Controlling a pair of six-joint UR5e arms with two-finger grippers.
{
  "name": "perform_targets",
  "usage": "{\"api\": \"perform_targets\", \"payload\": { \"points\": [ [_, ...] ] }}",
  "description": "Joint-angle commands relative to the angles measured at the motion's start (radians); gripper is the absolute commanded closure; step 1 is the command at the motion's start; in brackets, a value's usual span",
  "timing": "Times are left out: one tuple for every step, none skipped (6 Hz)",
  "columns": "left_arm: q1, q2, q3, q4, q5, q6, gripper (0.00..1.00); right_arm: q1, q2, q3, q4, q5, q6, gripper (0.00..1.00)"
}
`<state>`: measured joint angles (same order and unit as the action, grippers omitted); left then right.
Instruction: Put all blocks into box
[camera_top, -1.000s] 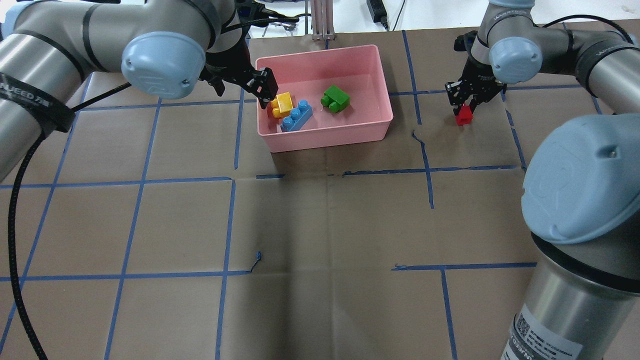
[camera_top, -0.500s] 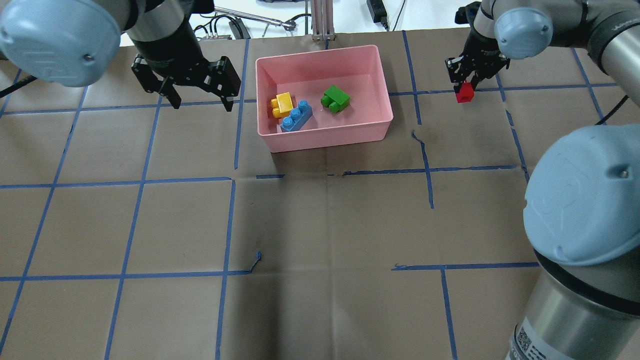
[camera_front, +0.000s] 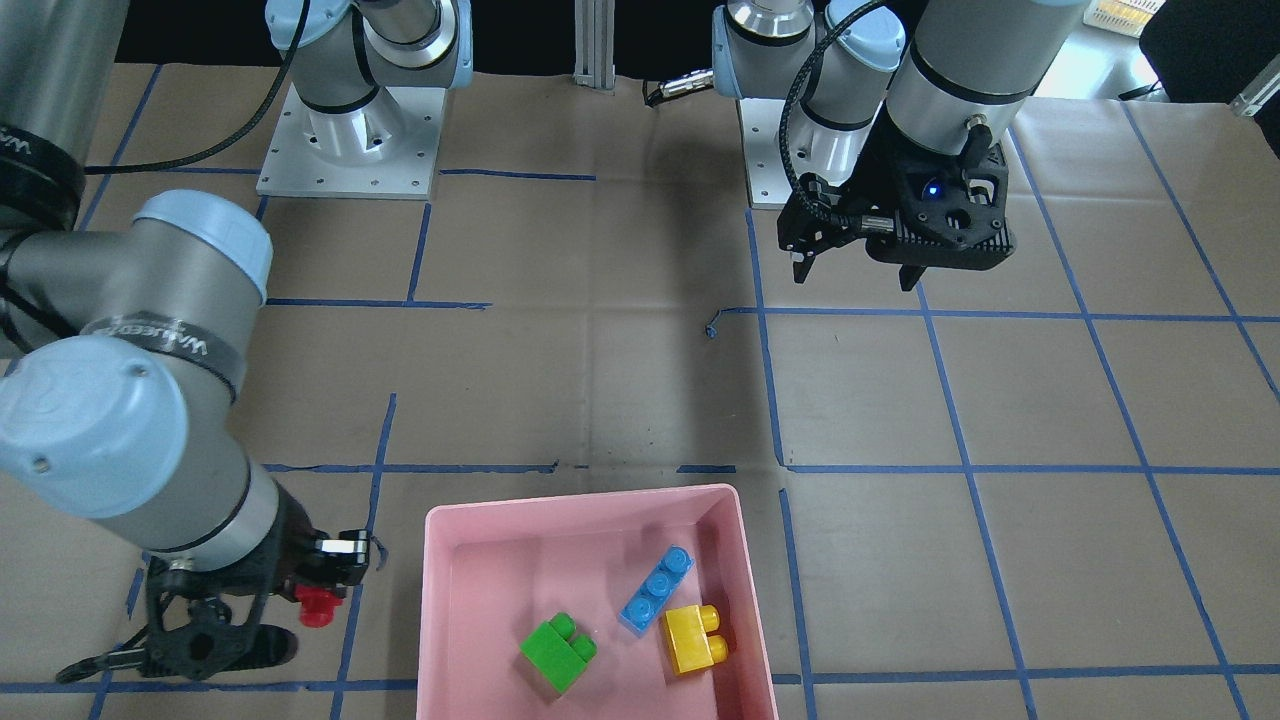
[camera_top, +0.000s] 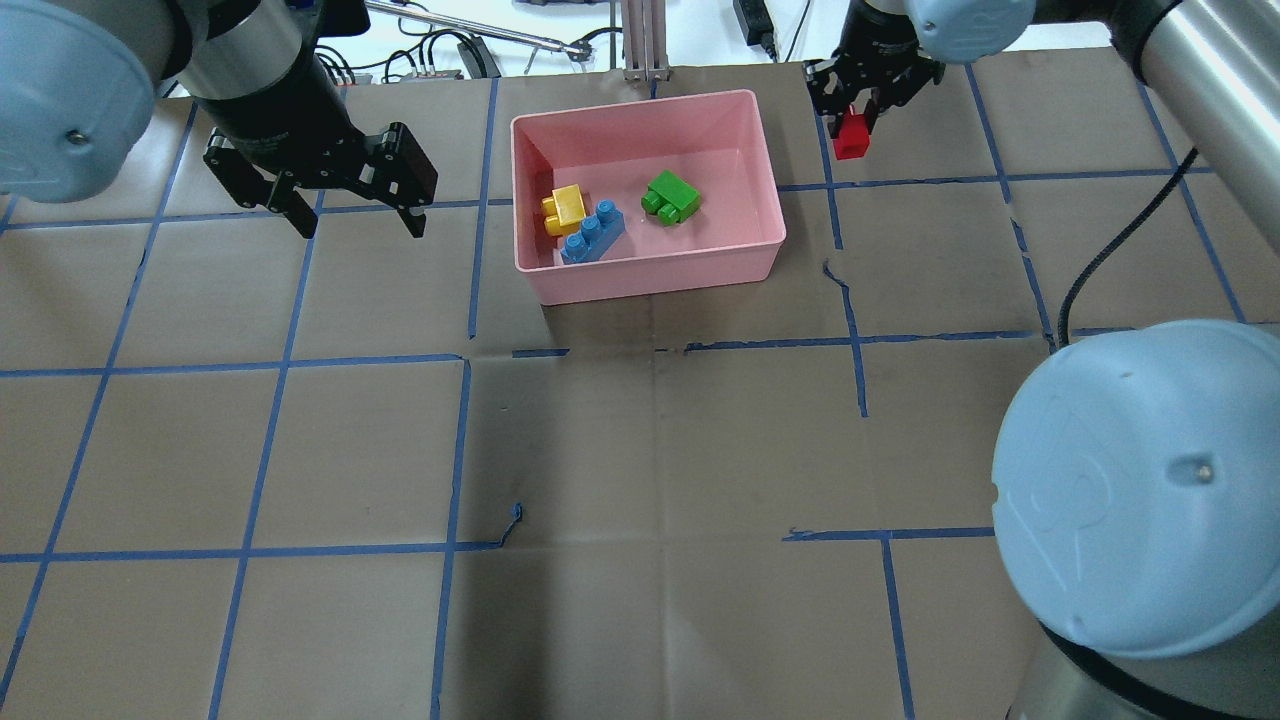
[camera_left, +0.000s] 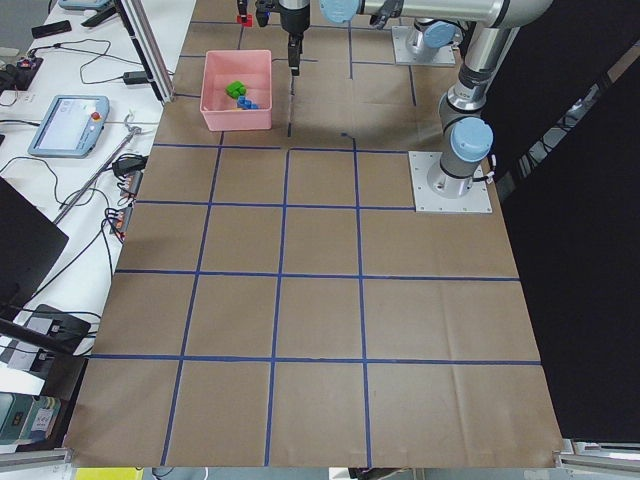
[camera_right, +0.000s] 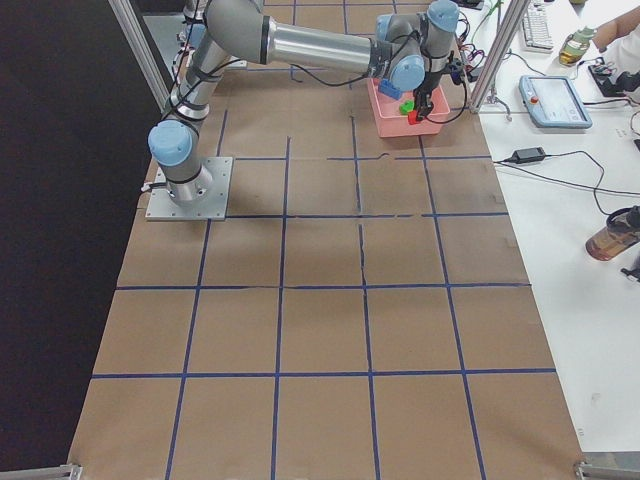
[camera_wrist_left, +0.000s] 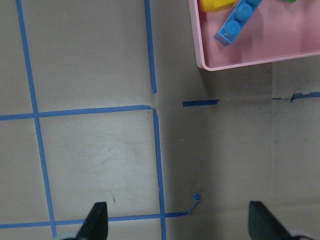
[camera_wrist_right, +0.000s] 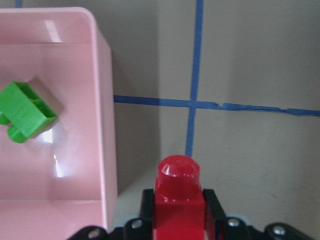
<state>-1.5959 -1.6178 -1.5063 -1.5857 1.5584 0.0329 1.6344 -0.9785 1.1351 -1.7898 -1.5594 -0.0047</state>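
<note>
1. Front-facing: right gripper (camera_front: 322, 592) is clamped on the small red studded plastic brick (camera_front: 316, 608), just beside the shallow pink plastic box (camera_front: 432, 600). Green two-stud brick (camera_front: 557, 650), long blue three-stud brick (camera_front: 657, 590) and yellow two-stud brick (camera_front: 695, 640) lie inside.
2. Overhead: over the last second the red brick has been lifted and carried toward the box's far corner. Left gripper (camera_top: 360, 225), wide open and empty, has backed off over the desk (camera_top: 640, 450).
3. Right wrist: red brick is not yet past the wall; probably the last drop.

Pink box (camera_top: 650, 270) on blue-taped brown table (camera_top: 650, 450)
</note>
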Motion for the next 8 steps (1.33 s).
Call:
{"api": "perform_targets", "payload": {
  "points": [
    [-0.001,0.03,-0.024,0.004,0.003,0.005,0.01,0.128,0.032,-0.031,-0.017,0.028,0.171,0.69],
    [-0.001,0.03,-0.028,0.009,0.006,0.007,0.01,0.158,0.073,-0.031,-0.057,0.039,0.208,0.69],
    [0.0,0.033,-0.029,0.009,0.005,0.005,0.01,0.162,0.121,-0.028,-0.135,0.038,0.19,0.68],
    [0.001,0.036,-0.029,0.009,0.005,0.004,0.01,0.159,0.132,-0.014,-0.143,0.026,0.145,0.12],
    [0.004,0.038,-0.029,0.009,0.006,0.008,0.01,0.156,0.133,-0.012,-0.145,0.024,0.135,0.01],
    [0.004,0.039,-0.029,0.007,0.011,0.015,0.01,0.147,0.127,-0.012,-0.143,0.024,0.132,0.01],
    [0.004,0.041,-0.029,0.007,0.009,0.015,0.01,0.139,0.115,-0.017,-0.138,0.019,0.127,0.01],
    [0.004,0.041,-0.029,0.007,0.009,0.015,0.01,0.121,0.113,-0.015,-0.132,0.019,0.089,0.01]
  ]
}}
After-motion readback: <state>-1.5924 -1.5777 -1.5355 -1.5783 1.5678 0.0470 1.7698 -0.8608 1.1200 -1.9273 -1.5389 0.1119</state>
